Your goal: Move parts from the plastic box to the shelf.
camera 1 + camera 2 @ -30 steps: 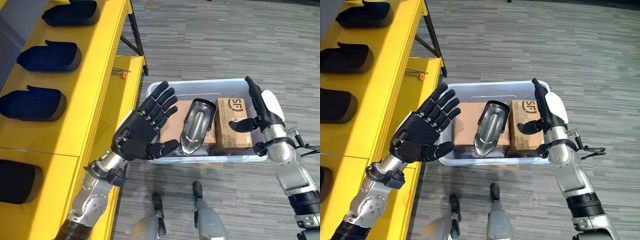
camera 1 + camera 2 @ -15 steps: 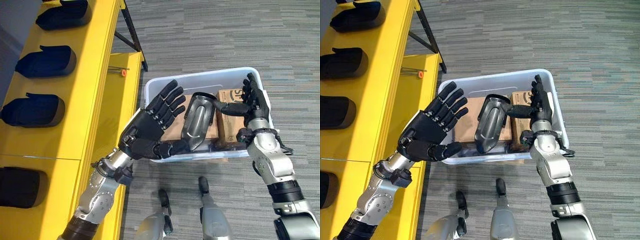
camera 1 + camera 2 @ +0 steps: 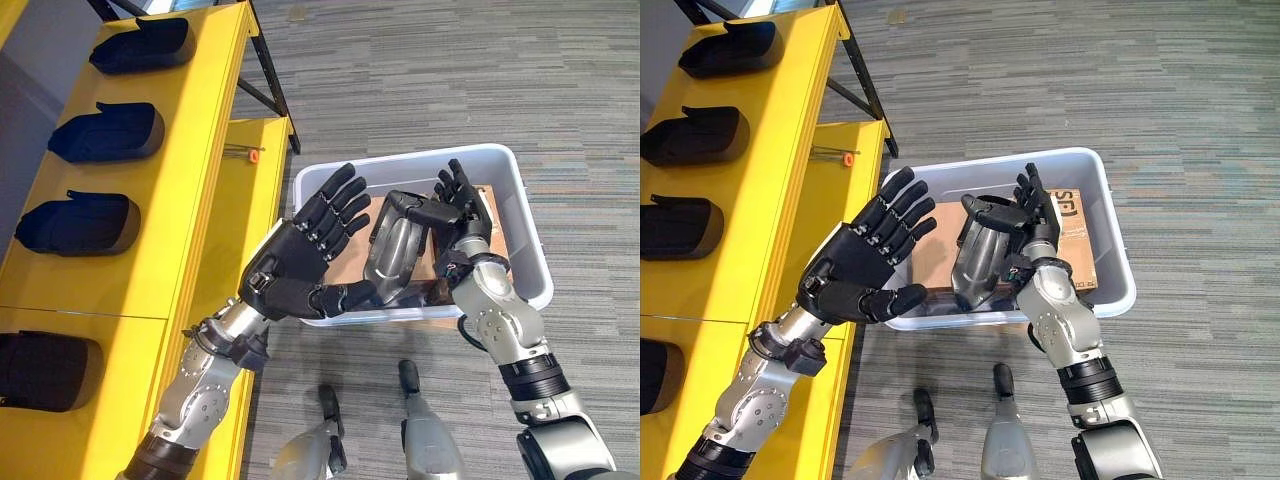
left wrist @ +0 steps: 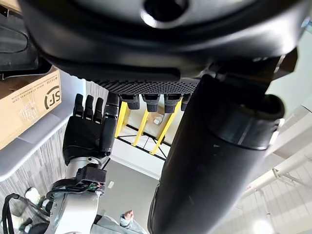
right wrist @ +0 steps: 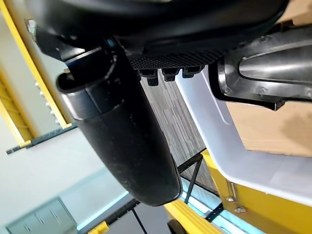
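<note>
A shiny dark metal part (image 3: 396,250) lies in the pale plastic box (image 3: 531,255), on top of a cardboard carton (image 3: 343,268). My left hand (image 3: 297,262) is open, fingers spread, just left of the part, with its thumb (image 3: 347,297) by the part's lower edge. The right hand (image 3: 463,208) is open against the part's right side, fingers straight, its thumb (image 3: 988,210) lying across the part's top. In the right wrist view the part (image 5: 273,73) shows past the fingertips (image 5: 165,74). Several dark parts (image 3: 108,133) lie on the yellow shelf (image 3: 190,180).
A second carton (image 3: 1076,230) lies in the box's right half. The shelf's lower yellow level (image 3: 235,230) runs right beside the box's left wall, with a small orange item (image 3: 253,155) on it. Black shelf braces (image 3: 266,92) stand behind. Grey carpet (image 3: 450,70) surrounds the box.
The right hand has swung left from the box's right end to the part, and its thumb now lies over the part's top. The left hand has moved in slightly. The camera shifted.
</note>
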{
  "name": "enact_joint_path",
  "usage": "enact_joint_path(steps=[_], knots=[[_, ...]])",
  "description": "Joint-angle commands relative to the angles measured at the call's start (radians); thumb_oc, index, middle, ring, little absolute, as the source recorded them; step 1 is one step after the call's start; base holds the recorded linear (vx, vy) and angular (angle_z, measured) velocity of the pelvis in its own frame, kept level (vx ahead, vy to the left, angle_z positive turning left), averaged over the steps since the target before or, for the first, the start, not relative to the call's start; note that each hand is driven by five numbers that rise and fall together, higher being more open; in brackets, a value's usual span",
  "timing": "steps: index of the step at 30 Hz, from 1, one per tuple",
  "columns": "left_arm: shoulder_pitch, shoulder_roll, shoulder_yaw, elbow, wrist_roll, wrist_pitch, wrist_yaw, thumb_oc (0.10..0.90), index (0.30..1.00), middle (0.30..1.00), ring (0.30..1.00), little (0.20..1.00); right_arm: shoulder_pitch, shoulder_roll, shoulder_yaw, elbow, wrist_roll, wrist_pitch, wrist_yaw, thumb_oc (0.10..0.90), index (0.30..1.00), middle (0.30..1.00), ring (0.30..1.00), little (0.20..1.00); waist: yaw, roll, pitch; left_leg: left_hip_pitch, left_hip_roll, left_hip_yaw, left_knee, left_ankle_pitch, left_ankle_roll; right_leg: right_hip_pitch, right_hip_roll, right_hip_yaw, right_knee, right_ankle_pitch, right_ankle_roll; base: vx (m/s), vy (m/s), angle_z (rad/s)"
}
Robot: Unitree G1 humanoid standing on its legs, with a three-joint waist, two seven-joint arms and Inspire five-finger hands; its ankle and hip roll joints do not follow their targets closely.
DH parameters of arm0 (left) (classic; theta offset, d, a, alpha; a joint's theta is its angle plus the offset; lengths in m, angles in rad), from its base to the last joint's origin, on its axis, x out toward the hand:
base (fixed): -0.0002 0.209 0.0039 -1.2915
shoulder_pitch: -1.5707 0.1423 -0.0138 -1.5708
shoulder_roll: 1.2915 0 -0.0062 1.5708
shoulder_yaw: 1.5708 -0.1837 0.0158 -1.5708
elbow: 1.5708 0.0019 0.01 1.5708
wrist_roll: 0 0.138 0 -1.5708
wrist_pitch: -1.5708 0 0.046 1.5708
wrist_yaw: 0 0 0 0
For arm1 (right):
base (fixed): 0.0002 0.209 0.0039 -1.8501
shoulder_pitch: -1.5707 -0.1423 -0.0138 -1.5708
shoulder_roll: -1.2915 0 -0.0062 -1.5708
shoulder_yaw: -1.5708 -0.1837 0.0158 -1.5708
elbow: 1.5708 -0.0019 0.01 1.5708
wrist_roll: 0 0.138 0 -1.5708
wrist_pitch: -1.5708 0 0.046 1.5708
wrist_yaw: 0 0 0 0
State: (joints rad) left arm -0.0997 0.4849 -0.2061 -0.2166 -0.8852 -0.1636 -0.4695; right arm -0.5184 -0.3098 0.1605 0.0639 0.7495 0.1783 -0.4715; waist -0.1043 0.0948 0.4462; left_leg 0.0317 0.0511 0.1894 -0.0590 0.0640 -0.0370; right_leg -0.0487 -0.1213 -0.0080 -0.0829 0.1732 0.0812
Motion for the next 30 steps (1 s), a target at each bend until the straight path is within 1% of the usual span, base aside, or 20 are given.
enact_joint_path(steps=[1,4,6,9,12,13,14,16,17,19,20,21,22,24,25,26,27,28,29,30], knots=[[-0.004,-0.042,-0.018,-0.099,-0.002,-0.126,-0.024,0.9,1.0,1.0,1.0,1.0,-0.024,0.038,-0.002,-0.081,-0.032,-0.126,-0.015,0.9,1.0,1.0,1.0,1.0,0.016,0.005,-0.147,-0.025,0.113,-0.003,0.118,-0.131,-0.023,-0.04,-0.106,-0.01,0.189,-0.186,0.061,0.05,0.047,-0.01],[0.004,-0.043,-0.015,-0.102,-0.009,-0.126,-0.051,0.9,1.0,1.0,1.0,1.0,0.031,0.047,-0.006,-0.057,-0.066,-0.138,0.0,0.9,1.0,1.0,1.0,1.0,0.01,0.005,-0.147,-0.029,0.105,0.004,0.137,-0.145,-0.017,-0.043,-0.109,-0.006,0.195,-0.186,0.065,0.04,0.063,0.0],[0.003,-0.045,-0.02,-0.109,-0.015,-0.122,-0.069,0.9,1.0,1.0,1.0,1.0,0.072,0.056,-0.001,-0.032,-0.104,-0.153,0.035,0.9,1.0,1.0,1.0,1.0,0.004,0.009,-0.14,-0.033,0.096,0.009,0.153,-0.155,-0.011,-0.046,-0.113,-0.003,0.2,-0.185,0.068,0.03,0.093,-0.01],[-0.003,-0.043,-0.026,-0.122,0.009,-0.109,-0.069,0.9,1.0,1.0,1.0,1.0,0.104,0.069,0.013,-0.013,-0.137,-0.164,0.028,0.9,1.0,1.0,1.0,1.0,0.004,0.012,-0.131,-0.04,0.085,0.018,0.167,-0.162,-0.003,-0.052,-0.113,-0.017,0.213,-0.188,0.066,0.02,0.086,-0.11],[0.005,-0.045,-0.018,-0.126,0.019,-0.114,-0.048,0.9,1.0,1.0,1.0,1.0,0.096,0.073,0.012,0.029,-0.133,-0.161,0.081,0.9,1.0,1.0,1.0,1.0,0.028,0.01,-0.122,-0.039,0.081,0.062,0.178,-0.166,0.0,-0.066,-0.102,-0.108,0.233,-0.196,0.05,0.02,0.084,-0.24],[0.011,-0.045,-0.013,-0.127,0.026,-0.13,-0.028,0.9,1.0,1.0,1.0,1.0,0.084,0.074,0.016,0.039,-0.142,-0.15,0.112,0.9,1.0,1.0,1.0,1.0,0.038,0.011,-0.113,-0.036,0.083,0.083,0.182,-0.169,-0.003,-0.077,-0.098,-0.148,0.248,-0.201,0.044,-0.03,0.178,-0.76],[0.035,-0.049,0.008,-0.133,0.052,-0.167,0.002,0.9,1.0,1.0,1.0,1.0,0.051,0.081,0.044,0.048,-0.172,-0.123,0.173,0.9,1.0,1.0,1.0,1.0,0.059,0.016,-0.086,-0.026,0.088,0.144,0.188,-0.177,-0.009,-0.108,-0.096,-0.224,0.258,-0.193,0.026,-0.03,0.158,-1.02],[0.045,-0.042,0.012,-0.14,0.062,-0.184,0.01,0.9,1.0,1.0,1.0,1.0,0.047,0.083,0.066,0.044,-0.191,-0.115,0.203,0.9,1.0,1.0,1.0,1.0,0.063,0.016,-0.078,-0.035,0.089,0.161,0.2,-0.182,-0.004,-0.11,-0.097,-0.233,0.245,-0.187,0.018,-0.03,0.018,-1.55],[0.04,-0.041,0.011,-0.137,0.047,-0.194,-0.017,0.9,1.0,1.0,1.0,1.0,0.046,0.086,0.088,0.032,-0.206,-0.11,0.207,0.9,1.0,1.0,1.0,1.0,0.064,0.014,-0.072,-0.056,0.092,0.166,0.219,-0.184,-0.002,-0.12,-0.104,-0.234,0.246,-0.185,0.015,-0.02,-0.086,-1.41],[0.024,-0.038,0.0,-0.134,0.039,-0.191,-0.065,0.9,1.0,1.0,1.0,1.0,0.052,0.083,0.105,0.027,-0.22,-0.117,0.203,0.9,1.0,1.0,1.0,1.0,0.06,0.013,-0.061,-0.086,0.094,0.147,0.248,-0.185,-0.004,-0.121,-0.113,-0.215,0.241,-0.181,0.019,0.04,-0.147,-0.39],[0.011,-0.037,-0.015,-0.134,0.045,-0.174,-0.109,0.9,1.0,1.0,1.0,1.0,0.063,0.071,0.113,0.026,-0.209,-0.114,0.207,0.9,1.0,1.0,1.0,1.0,0.045,0.017,-0.055,-0.097,0.09,0.113,0.256,-0.182,-0.004,-0.121,-0.106,-0.162,0.236,-0.175,0.023,0.1,-0.192,-0.02],[0.005,-0.039,-0.025,-0.135,0.05,-0.172,-0.125,0.9,1.0,1.0,1.0,1.0,0.069,0.065,0.117,0.024,-0.209,-0.115,0.21,0.9,1.0,1.0,1.0,1.0,0.036,0.021,-0.052,-0.098,0.088,0.097,0.254,-0.179,-0.003,-0.125,-0.101,-0.132,0.241,-0.176,0.024,0.12,-0.235,0.24],[-0.011,-0.039,-0.054,-0.138,0.063,-0.176,-0.16,0.9,1.0,1.0,1.0,1.0,0.094,0.045,0.128,0.003,-0.243,-0.126,0.204,0.9,1.0,1.0,1.0,1.0,0.008,0.036,-0.051,-0.093,0.083,0.064,0.235,-0.167,-0.004,-0.138,-0.085,-0.059,0.255,-0.182,0.022,0.08,-0.146,0.27],[-0.025,-0.042,-0.065,-0.138,0.064,-0.173,-0.177,0.9,1.0,1.0,1.0,1.0,0.113,0.04,0.135,-0.009,-0.26,-0.137,0.194,0.9,1.0,1.0,1.0,1.0,-0.007,0.045,-0.054,-0.094,0.075,0.052,0.236,-0.172,-0.003,-0.138,-0.081,-0.033,0.256,-0.189,0.02,0.08,-0.124,0.65],[-0.048,-0.042,-0.075,-0.136,0.046,-0.173,-0.192,0.9,1.0,1.0,1.0,1.0,0.132,0.03,0.128,-0.007,-0.295,-0.14,0.211,0.9,1.0,1.0,1.0,1.0,-0.023,0.052,-0.058,-0.086,0.055,0.052,0.291,-0.217,0.01,-0.151,-0.089,-0.026,0.296,-0.209,0.015,0.16,-0.179,0.9],[-0.073,-0.042,-0.08,-0.128,0.059,-0.18,-0.169,0.9,1.0,1.0,1.0,1.0,0.136,0.022,0.134,-0.002,-0.325,-0.135,0.232,0.9,1.0,1.0,1.0,1.0,-0.035,0.051,-0.061,-0.083,0.046,0.065,0.373,-0.251,0.018,-0.166,-0.097,-0.03,0.337,-0.223,0.004,0.23,-0.288,0.8],[-0.102,-0.049,-0.085,-0.112,0.081,-0.181,-0.146,0.9,1.0,1.0,1.0,1.0,0.145,0.018,0.154,-0.017,-0.328,-0.112,0.232,0.9,1.0,1.0,1.0,1.0,-0.053,0.046,-0.062,-0.075,0.066,0.081,0.532,-0.223,0.002,-0.168,-0.092,-0.041,0.368,-0.244,-0.023,0.19,-0.282,0.0],[-0.118,-0.047,-0.089,-0.108,0.073,-0.171,-0.138,0.9,1.0,1.0,1.0,1.0,0.154,0.021,0.163,-0.012,-0.334,-0.12,0.228,0.9,1.0,1.0,1.0,1.0,-0.056,0.043,-0.059,-0.104,0.072,0.056,0.627,-0.199,-0.007,-0.168,-0.087,-0.034,0.381,-0.249,-0.036,0.16,-0.262,0.04],[-0.131,-0.049,-0.092,-0.104,0.071,-0.161,-0.128,0.9,1.0,1.0,1.0,1.0,0.159,0.025,0.172,0.001,-0.347,-0.133,0.225,0.9,1.0,1.0,1.0,1.0,-0.053,0.043,-0.057,-0.154,0.065,0.013,0.705,-0.177,-0.014,-0.169,-0.079,-0.025,0.394,-0.253,-0.047,0.13,-0.161,0.24],[-0.143,-0.055,-0.091,-0.099,0.071,-0.149,-0.113,0.9,1.0,1.0,1.0,1.0,0.153,0.031,0.186,0.026,-0.368,-0.15,0.227,0.9,1.0,1.0,1.0,1.0,-0.042,0.045,-0.05,-0.224,0.045,-0.042,0.755,-0.153,-0.022,-0.176,-0.068,-0.007,0.416,-0.258,-0.056,0.16,-0.048,0.28]])
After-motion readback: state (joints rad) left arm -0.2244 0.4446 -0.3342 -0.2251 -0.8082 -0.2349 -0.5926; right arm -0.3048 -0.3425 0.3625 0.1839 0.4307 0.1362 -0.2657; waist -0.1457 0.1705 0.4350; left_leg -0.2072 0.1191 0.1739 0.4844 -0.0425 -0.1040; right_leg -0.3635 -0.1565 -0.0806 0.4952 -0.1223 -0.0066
